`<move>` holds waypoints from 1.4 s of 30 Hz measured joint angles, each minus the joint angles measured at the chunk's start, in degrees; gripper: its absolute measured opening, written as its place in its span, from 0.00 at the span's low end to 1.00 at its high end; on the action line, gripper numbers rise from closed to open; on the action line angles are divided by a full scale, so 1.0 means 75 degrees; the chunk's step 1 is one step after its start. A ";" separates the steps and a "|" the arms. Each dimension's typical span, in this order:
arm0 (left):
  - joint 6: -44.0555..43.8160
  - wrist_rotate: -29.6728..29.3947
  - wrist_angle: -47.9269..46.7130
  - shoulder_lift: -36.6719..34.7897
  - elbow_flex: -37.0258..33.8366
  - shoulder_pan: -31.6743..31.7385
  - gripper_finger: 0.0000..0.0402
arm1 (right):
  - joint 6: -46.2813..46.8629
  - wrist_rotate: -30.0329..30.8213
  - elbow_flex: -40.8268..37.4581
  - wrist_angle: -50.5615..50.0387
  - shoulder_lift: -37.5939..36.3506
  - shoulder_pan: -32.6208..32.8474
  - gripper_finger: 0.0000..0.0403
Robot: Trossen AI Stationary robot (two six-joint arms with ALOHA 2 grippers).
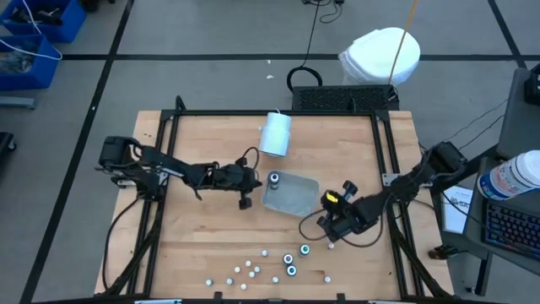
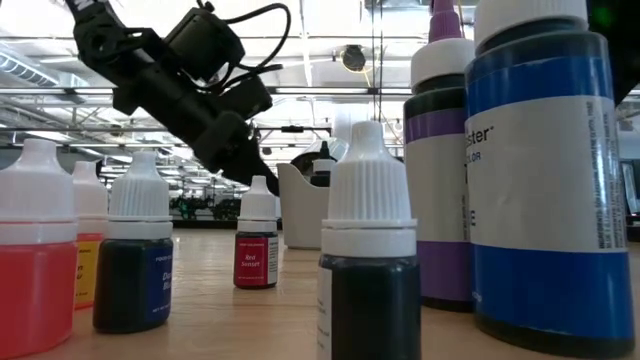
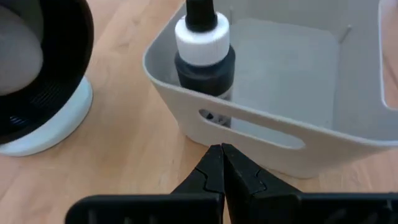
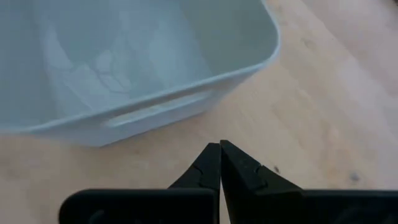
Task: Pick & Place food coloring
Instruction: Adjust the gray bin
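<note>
The worktop [image 1: 211, 228] is pale wood, smooth, with visible grain. The tray [image 3: 261, 134] looks like matt grey plastic. The bottles [image 2: 369, 250] are glossy plastic with ribbed white caps and paper labels.

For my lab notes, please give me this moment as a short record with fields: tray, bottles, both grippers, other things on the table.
tray: pale grey tray near the table's middle
in tray: one dark bottle with white cap, upright in a corner
loose bottles: a scattered group on the wood by the table's front edge
left gripper: shut, empty, just outside the tray's handle slot
right gripper: shut, empty, over bare wood beside the tray
other: pale cylinder lying behind the tray
</note>
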 joint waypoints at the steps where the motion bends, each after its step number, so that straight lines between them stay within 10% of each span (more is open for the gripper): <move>1: -0.0001 0.0003 0.0005 0.0000 0.0018 0.0000 0.01 | -0.0105 -0.0083 -0.0079 0.0121 0.0000 -0.0127 0.00; 16: -0.0182 0.1056 -0.0162 -0.0011 0.0010 -0.0059 0.01 | -0.3272 -0.0915 -0.0499 0.2637 -0.0002 -0.1940 0.00; 42: 0.0025 0.0525 -0.0457 -0.0280 -0.0014 -0.0233 0.03 | -0.3489 -0.1297 -0.0485 0.2384 -0.0259 -0.2073 0.00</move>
